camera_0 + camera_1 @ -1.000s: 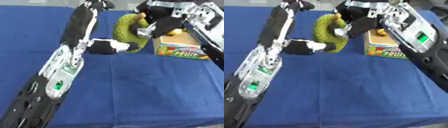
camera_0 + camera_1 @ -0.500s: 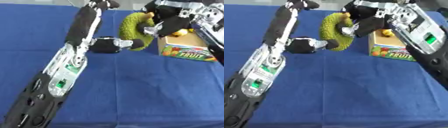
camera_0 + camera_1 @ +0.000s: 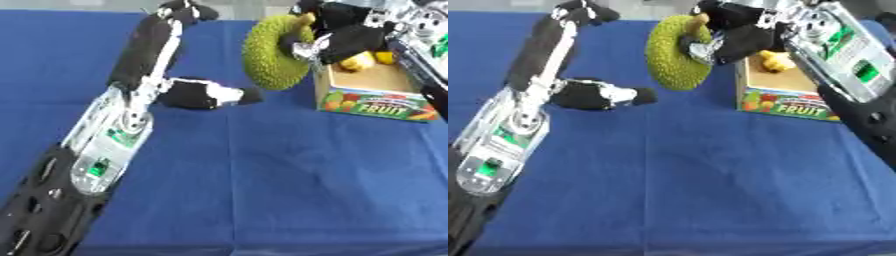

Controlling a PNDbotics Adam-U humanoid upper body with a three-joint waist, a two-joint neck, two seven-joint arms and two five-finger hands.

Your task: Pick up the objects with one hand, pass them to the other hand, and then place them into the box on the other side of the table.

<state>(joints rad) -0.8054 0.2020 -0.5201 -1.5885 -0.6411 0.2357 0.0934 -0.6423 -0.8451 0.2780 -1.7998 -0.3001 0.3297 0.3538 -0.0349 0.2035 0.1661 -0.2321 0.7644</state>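
Note:
A green bumpy fruit (image 3: 273, 54) with a short stem hangs in the air just left of the box, and my right hand (image 3: 343, 41) is shut on its right side. The cardboard box (image 3: 374, 99), printed FRUIT on its front, stands at the right of the blue table with a yellow item (image 3: 360, 61) inside. My left hand (image 3: 208, 95) hovers lower left of the fruit. It is open, holds nothing, and a small gap separates it from the fruit.
My left arm (image 3: 105, 150) runs from the lower left corner up across the left half of the blue tablecloth (image 3: 289, 190). My right arm (image 3: 846, 65) comes in above and beside the box.
The left hand touched the fruit earlier and now stands apart from it. The right hand has the fruit alone and has moved it a little towards the box.

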